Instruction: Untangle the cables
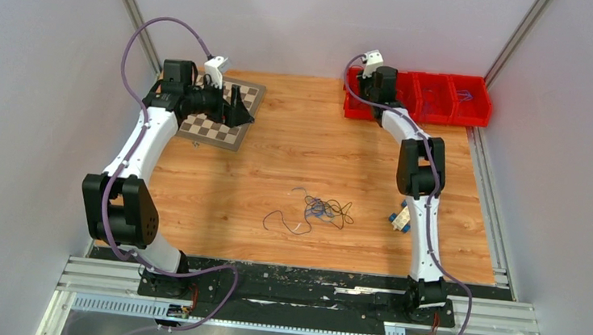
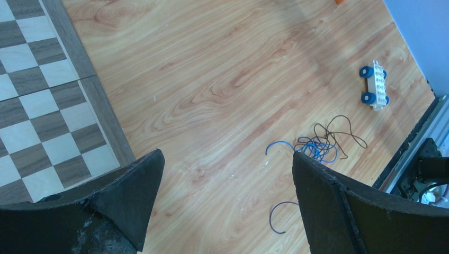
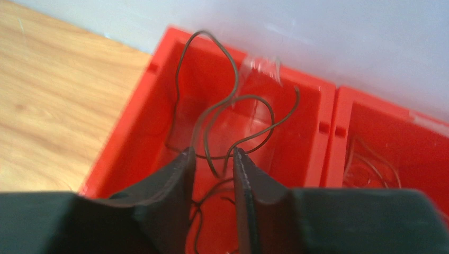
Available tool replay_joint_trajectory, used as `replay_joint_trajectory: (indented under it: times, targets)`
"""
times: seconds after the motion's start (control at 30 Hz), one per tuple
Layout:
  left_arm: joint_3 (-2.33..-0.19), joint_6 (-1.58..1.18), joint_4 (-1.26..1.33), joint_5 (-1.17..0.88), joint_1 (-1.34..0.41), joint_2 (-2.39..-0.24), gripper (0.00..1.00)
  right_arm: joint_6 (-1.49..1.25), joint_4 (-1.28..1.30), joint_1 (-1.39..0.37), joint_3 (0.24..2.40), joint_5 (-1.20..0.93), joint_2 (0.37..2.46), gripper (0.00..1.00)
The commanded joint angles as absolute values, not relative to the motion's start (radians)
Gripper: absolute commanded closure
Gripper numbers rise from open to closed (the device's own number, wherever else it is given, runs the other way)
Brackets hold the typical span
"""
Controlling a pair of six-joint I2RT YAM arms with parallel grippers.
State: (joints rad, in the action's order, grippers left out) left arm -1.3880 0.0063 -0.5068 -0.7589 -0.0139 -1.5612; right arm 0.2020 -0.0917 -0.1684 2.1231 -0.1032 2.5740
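Note:
A tangle of blue and dark brown cables (image 1: 326,211) lies on the wooden table at mid-front, with a loose purple wire (image 1: 276,221) to its left. The left wrist view shows the tangle (image 2: 320,145) and the purple wire (image 2: 275,217). My left gripper (image 1: 239,107) is open and empty over the chessboard's edge, with wide-set jaws (image 2: 227,156). My right gripper (image 1: 380,86) hangs over the leftmost red bin compartment. A dark brown cable (image 3: 238,100) loops in that compartment and runs through the narrow gap between the parted jaws (image 3: 212,153).
A chessboard (image 1: 216,128) lies at the back left, also in the left wrist view (image 2: 42,106). A row of red bins (image 1: 435,115) stands at the back right; other compartments hold thin wires (image 3: 370,164). A white toy car with blue wheels (image 1: 400,219) sits beside the right arm.

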Motion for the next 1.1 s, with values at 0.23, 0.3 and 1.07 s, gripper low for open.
replay_joint_trajectory:
  times: [0.23,0.3,1.07]
  targets:
    - [-1.387,-0.005,-0.471,-0.81,-0.006,-1.534,0.01,0.233,-0.122,-0.155,1.912,-0.261,2.295,0.28]
    - [-1.386,-0.016,-0.469,-0.813,-0.006,-1.535,0.01,0.244,-0.119,-0.152,1.874,-0.306,2.246,0.2]
    - [-1.271,0.352,-0.66,-0.842,-0.405,-1.69,0.07,0.595,0.788,-0.122,1.36,-0.835,1.708,0.03]
